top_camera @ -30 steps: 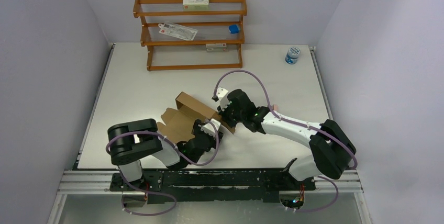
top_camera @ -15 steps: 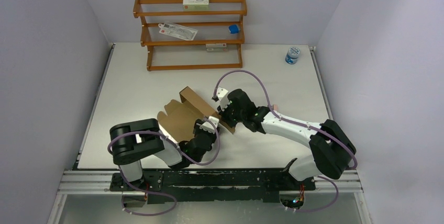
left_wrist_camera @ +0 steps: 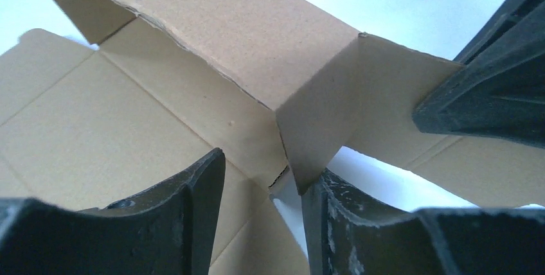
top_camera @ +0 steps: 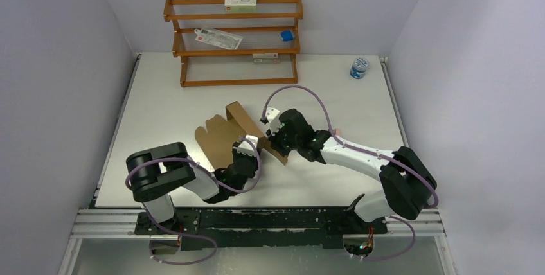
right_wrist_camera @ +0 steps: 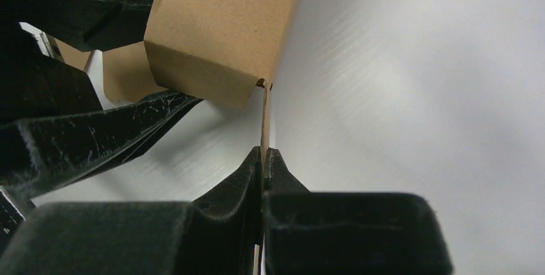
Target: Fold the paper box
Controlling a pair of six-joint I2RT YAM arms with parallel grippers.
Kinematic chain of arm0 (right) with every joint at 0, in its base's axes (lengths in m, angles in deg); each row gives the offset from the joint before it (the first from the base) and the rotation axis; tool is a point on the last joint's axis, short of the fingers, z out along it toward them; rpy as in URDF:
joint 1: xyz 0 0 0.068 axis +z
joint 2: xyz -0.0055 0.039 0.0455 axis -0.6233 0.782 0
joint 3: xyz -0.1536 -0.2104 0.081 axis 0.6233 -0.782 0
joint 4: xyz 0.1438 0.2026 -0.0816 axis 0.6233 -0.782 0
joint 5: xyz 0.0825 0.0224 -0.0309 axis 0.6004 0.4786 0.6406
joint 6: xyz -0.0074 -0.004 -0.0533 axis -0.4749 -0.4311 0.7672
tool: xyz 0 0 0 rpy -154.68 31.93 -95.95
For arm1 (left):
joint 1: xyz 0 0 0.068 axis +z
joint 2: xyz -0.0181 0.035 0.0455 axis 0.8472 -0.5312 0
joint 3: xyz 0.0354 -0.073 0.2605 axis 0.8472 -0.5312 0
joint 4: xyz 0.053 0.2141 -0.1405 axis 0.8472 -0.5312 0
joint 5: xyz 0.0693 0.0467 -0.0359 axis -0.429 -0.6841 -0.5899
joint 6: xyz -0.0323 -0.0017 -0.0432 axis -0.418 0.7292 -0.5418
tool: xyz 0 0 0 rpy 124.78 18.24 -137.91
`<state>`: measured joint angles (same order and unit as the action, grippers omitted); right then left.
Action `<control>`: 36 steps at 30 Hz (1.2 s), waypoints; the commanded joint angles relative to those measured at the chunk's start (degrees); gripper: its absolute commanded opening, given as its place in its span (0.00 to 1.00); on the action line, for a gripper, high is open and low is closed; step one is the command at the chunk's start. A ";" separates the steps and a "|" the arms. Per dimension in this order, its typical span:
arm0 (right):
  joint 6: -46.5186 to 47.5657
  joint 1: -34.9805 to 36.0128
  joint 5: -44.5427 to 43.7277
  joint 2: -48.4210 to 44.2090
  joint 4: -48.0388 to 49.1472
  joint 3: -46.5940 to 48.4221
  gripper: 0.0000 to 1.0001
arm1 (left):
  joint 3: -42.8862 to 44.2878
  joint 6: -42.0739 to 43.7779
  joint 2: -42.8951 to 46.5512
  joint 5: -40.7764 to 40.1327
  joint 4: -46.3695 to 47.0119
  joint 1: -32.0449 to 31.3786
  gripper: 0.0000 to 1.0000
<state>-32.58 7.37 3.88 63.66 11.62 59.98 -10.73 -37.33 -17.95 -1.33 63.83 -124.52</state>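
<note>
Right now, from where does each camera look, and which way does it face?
Top external: high behind the arm bases, looking down on the table; both arms show, with the left gripper and right gripper meeting at the paper box.
Left wrist: on the left arm, facing along its open fingers into the box's inner panels.
Right wrist: on the right arm, facing along its fingers, shut on a thin box edge.
Shared: both wrist views show the box and the other arm's gripper.

i could read no text anywhere, since the print on the cartons (top_camera: 240, 3) on the wooden rack (top_camera: 218, 83) was too small and blurred.
</note>
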 commanded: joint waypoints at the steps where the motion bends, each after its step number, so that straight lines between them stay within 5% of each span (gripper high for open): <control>1: -1.65 0.21 0.90 0.60 -0.49 1.36 0.00 | -1.17 -5.41 0.58 3.46 0.69 1.60 0.50; 8: -6.63 1.44 -2.87 2.16 0.83 1.77 0.00 | -0.79 -8.23 0.90 7.77 -0.70 3.67 0.45; 23: -28.41 8.50 -26.46 7.16 -1.18 6.14 0.00 | 1.11 -8.43 0.22 11.69 -0.67 3.96 0.33; 36: -24.15 9.66 -26.97 10.83 -1.89 8.72 0.00 | -2.32 -10.69 12.73 12.84 -12.41 7.03 0.58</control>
<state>-57.58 16.71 -21.97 73.34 10.36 67.34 -11.48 -47.06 -9.45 10.67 55.97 -118.55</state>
